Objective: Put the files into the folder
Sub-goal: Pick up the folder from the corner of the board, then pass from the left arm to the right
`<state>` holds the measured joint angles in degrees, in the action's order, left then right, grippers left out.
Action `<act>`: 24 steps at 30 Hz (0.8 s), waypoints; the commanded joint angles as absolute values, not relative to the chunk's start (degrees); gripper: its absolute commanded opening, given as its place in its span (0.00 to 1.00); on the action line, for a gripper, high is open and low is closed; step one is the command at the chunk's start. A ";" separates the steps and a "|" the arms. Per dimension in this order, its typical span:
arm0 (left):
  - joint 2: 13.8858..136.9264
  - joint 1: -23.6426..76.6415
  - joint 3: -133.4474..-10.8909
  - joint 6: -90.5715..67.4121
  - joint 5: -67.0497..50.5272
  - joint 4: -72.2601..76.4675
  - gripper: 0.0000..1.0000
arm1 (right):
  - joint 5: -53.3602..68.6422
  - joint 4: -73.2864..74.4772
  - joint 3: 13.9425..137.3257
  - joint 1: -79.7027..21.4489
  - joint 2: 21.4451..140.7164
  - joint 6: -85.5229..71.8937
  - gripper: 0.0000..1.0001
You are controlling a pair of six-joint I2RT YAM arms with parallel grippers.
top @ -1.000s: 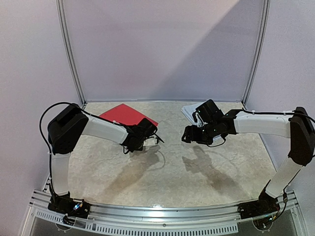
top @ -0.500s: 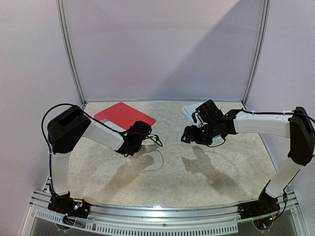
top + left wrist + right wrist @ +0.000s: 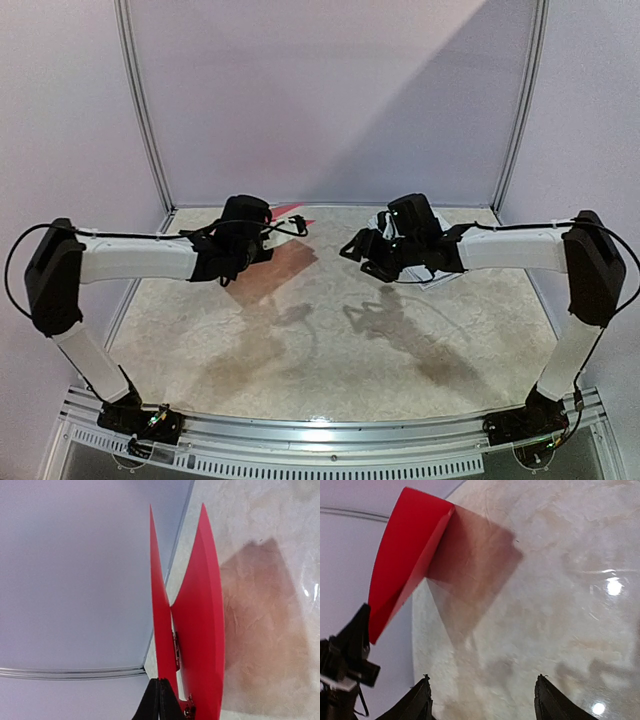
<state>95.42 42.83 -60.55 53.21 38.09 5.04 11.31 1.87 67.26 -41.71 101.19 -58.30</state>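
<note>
1. Left gripper [image 3: 160, 696] is clenching tight on the folder [image 3: 200, 605], its black fingers pressed together over the edge of one red cover near the spine.
2. The right gripper [image 3: 482, 702] is hovering released, its two fingertips standing well apart with only bare table [image 3: 330, 345] showing between them; it is grasping nothing.
3. The folder is hanging in the air above the far left part of the marbled table, lifted off the surface by the left gripper. Its two covers are gaping apart in a narrow V.
4. A small silver clip [image 3: 176, 650] is sitting inside the folder, against the inner face of the pinched cover close to the fold.
5. The folder is casting a reddish shadow [image 3: 470, 555] on the table beneath and beside it.
6. In the top view the two grippers are facing each other across the middle of the far half of the table, apart, with the right one pointing toward the raised folder.
7. The files [image 3: 377, 221] are lying flat on the far right part of the table as a white stack, mostly hidden behind the right arm's wrist, well apart from the folder.
8. Behind everything, the pale back wall [image 3: 330, 100] is closing off the table's far edge.
</note>
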 commanded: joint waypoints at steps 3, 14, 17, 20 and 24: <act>88.20 43.05 -53.84 46.63 34.80 1.88 0.00 | 13.81 -16.10 75.78 -45.15 112.08 -77.47 0.67; 85.26 43.77 -50.56 44.91 34.27 4.49 0.00 | 12.40 -20.22 84.63 -46.93 125.62 -89.23 0.63; 85.77 43.77 -50.49 45.19 34.43 5.17 0.00 | 11.67 -20.29 84.28 -47.18 126.28 -91.28 0.63; 85.96 44.13 -50.11 46.04 34.55 6.52 0.00 | 10.89 -21.74 84.78 -47.24 127.12 -92.95 0.63; 85.96 44.59 -50.66 45.95 34.76 6.64 0.00 | 12.35 -20.78 90.86 -46.81 131.74 -95.62 0.61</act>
